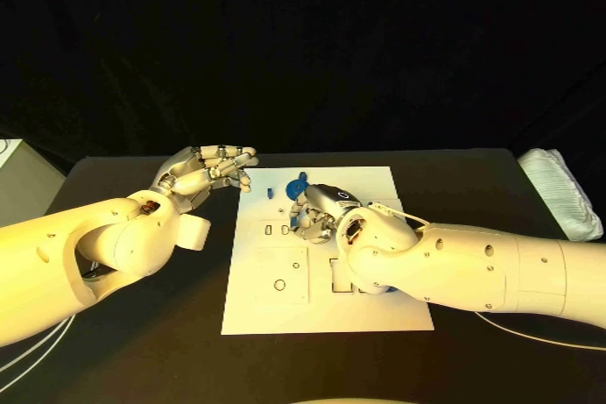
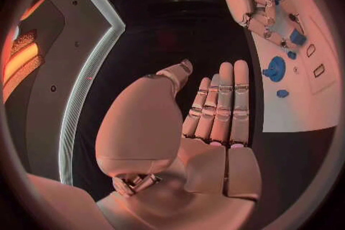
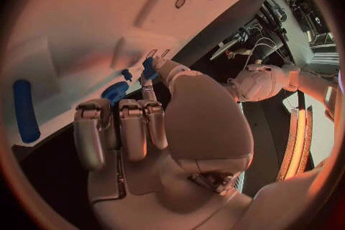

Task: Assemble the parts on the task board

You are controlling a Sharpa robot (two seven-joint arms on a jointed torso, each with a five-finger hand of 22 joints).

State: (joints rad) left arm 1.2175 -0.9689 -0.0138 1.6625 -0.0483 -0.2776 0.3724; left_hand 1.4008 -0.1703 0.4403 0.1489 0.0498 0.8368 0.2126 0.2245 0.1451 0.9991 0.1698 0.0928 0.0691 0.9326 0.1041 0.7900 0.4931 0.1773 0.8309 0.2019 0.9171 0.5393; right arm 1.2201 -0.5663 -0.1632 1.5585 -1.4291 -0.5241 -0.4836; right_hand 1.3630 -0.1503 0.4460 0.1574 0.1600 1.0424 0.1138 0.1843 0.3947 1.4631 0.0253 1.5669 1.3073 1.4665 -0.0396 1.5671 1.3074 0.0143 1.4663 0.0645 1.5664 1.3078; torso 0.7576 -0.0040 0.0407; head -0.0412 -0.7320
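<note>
Pinching a small blue part between thumb and fingertip, the right hand hung low over the upper middle of the task board, its other fingers curled out of the way. That grip looked chosen to leave the part's end free, probably for seating it in one of the board's cut-outs, though which one could not be told. Just beyond the hand lay a round blue part, with a smaller blue piece beside it near the board's far edge; in the right wrist view a long blue rod lay apart on the board. The left hand held nothing, fingers loosely together and slightly bent, hovering over the black counter just off the board's far left corner, seemingly parked clear of the working hand yet near enough to help.
</note>
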